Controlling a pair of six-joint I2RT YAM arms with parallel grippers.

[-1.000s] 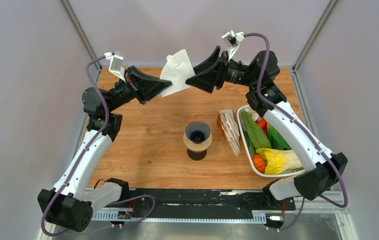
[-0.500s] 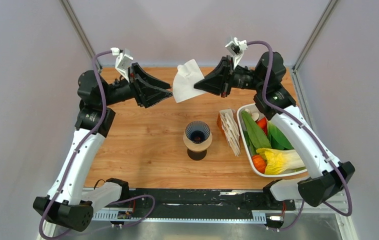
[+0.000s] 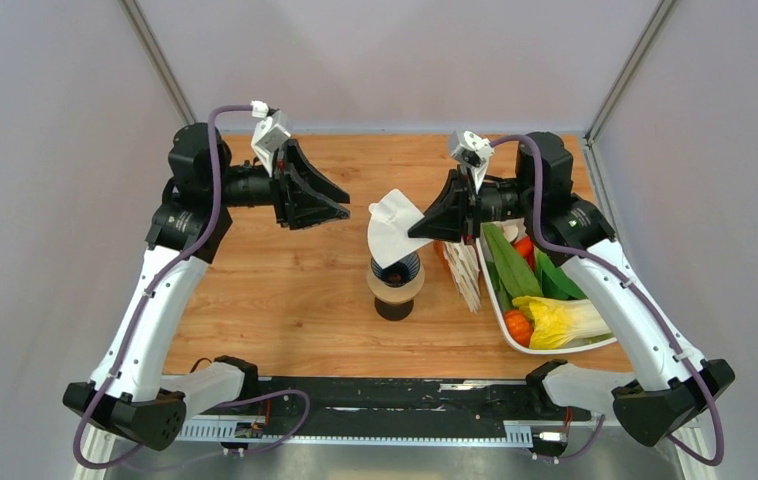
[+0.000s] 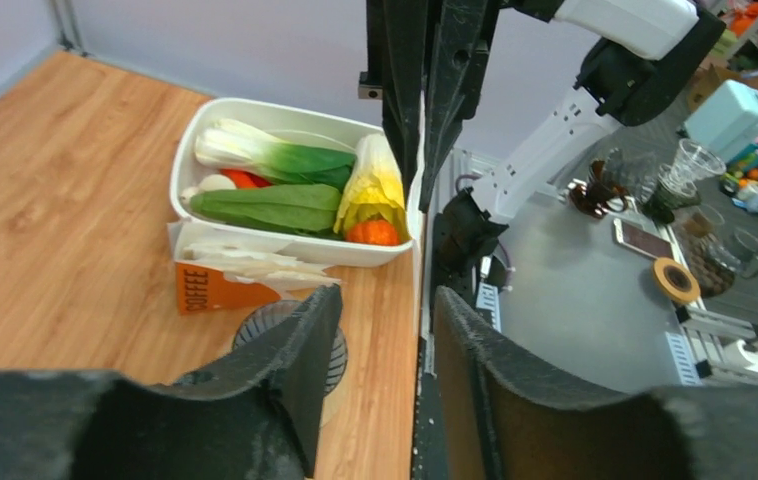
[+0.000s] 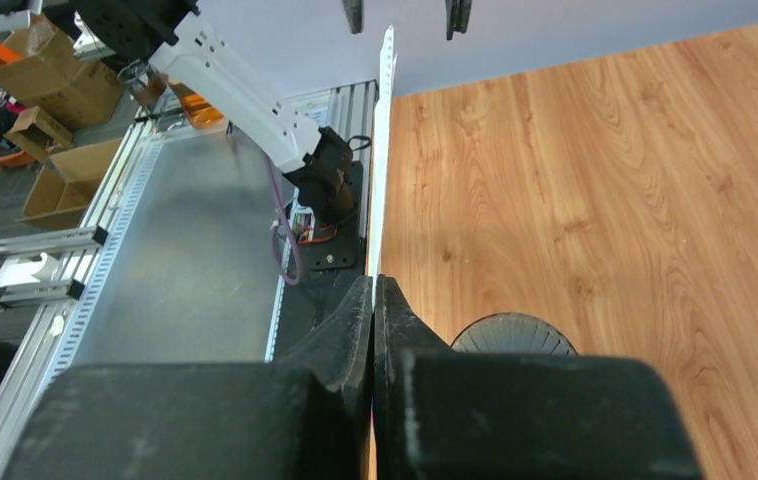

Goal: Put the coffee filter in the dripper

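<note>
My right gripper is shut on the coffee filter, a thin white paper fan held upright by its right edge. The filter's lower tip hangs well above the dark blue ribbed dripper, which sits on a tan ring mid-table. In the right wrist view the filter runs edge-on out of the shut jaws, with the dripper just to the right. My left gripper stands open a short way to the filter's left, holding nothing. In the left wrist view, its tips face the filter's edge.
An upright stack of white filters in an orange box stands right of the dripper. A white tub of vegetables lies further right, under the right arm. Grey walls enclose the wooden table on three sides.
The left gripper opened, let go of the filter and sank a little. The right gripper shut on the filter and carried it down and forward toward the dripper.
</note>
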